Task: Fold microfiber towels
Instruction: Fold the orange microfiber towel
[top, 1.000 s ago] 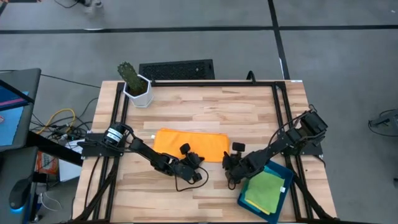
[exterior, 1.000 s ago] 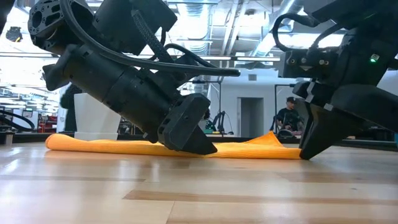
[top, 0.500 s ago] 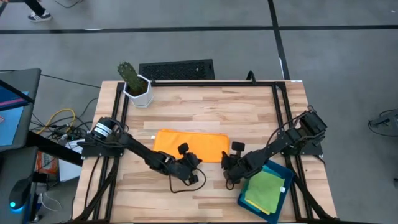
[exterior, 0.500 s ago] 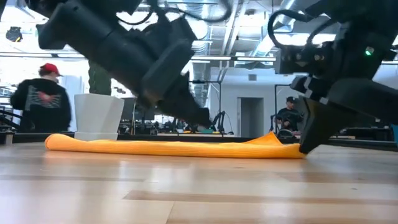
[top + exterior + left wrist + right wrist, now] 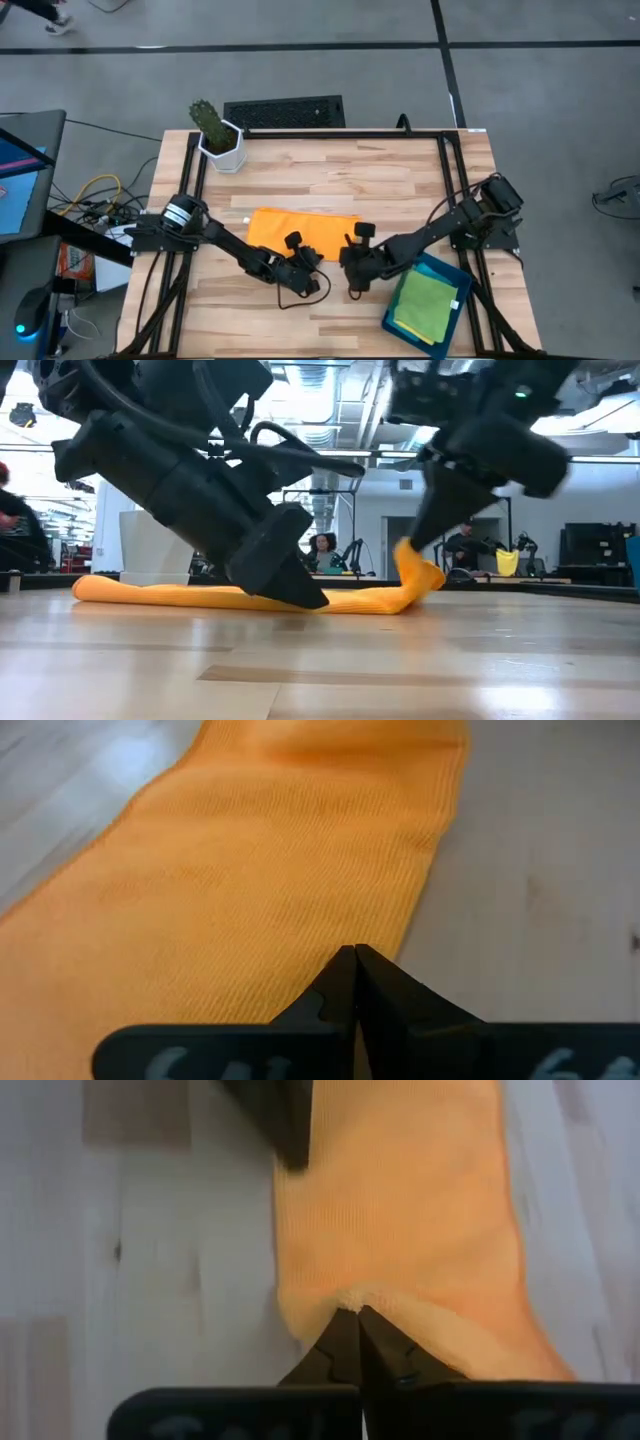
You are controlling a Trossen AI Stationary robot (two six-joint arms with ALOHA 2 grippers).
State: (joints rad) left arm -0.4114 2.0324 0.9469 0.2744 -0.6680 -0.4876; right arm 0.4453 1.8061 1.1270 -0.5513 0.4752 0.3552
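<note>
The orange towel (image 5: 300,228) lies near the middle of the wooden surface (image 5: 330,170) as a long folded strip, its long axis running from 9 o'clock to 3 o'clock. The right claw (image 5: 352,253) sits at the strip's 3 o'clock end, pressed together on that end's edge, which the low view shows raised off the wood in a soft peak (image 5: 415,575). The rest of the strip stretches away from it toward 9 o'clock, so that looks the way for the raised end to fold over. The left claw (image 5: 308,262), pressed together with nothing between its fingers, bears down on the strip's 6 o'clock edge near mid-length, well placed to anchor a crease. The cloth is finely ribbed, limp and matte; a green towel (image 5: 425,303) rests in the rigid dark teal tray (image 5: 455,280) at 4 o'clock
</note>
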